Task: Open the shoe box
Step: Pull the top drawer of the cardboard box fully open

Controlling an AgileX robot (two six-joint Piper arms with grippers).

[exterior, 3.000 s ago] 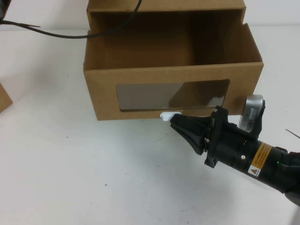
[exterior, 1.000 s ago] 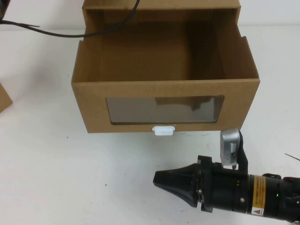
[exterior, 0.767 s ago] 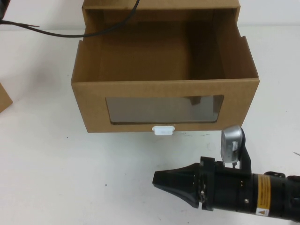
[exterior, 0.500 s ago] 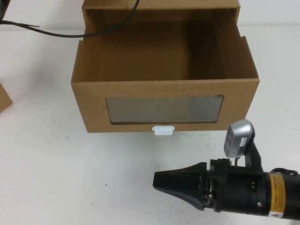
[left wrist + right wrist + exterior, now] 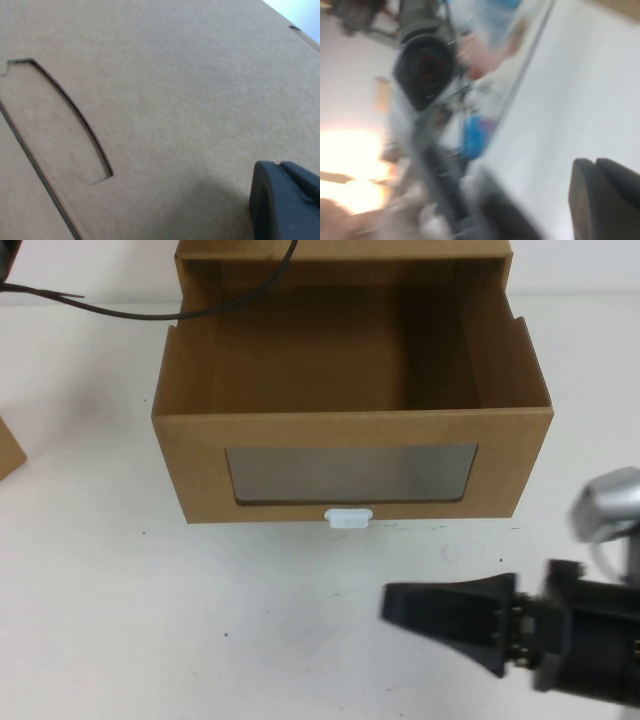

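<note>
The brown cardboard shoe box (image 5: 190, 472) stands at the back of the table, its drawer slid out toward me with the inside bare. Its front wall has a clear window (image 5: 350, 473) and a small white pull tab (image 5: 348, 517) at the lower edge. My right gripper (image 5: 390, 602) is shut with nothing in it, low over the table in front of the box and right of the tab, apart from it. The right wrist view shows its shut fingertips (image 5: 595, 167) over white table. My left gripper (image 5: 278, 168) is shut, pressed close to a cardboard surface (image 5: 160, 90).
The box's outer sleeve (image 5: 340, 250) sits behind the drawer. A black cable (image 5: 150, 312) runs over the sleeve's top and off to the left. A corner of another cardboard piece (image 5: 8, 455) shows at the left edge. A cut flap (image 5: 55, 130) marks the cardboard by the left gripper.
Three seconds ago the right gripper was at the white tab with the drawer less far out. Over the last second it has pulled back to the right, away from the box, which stays still.
</note>
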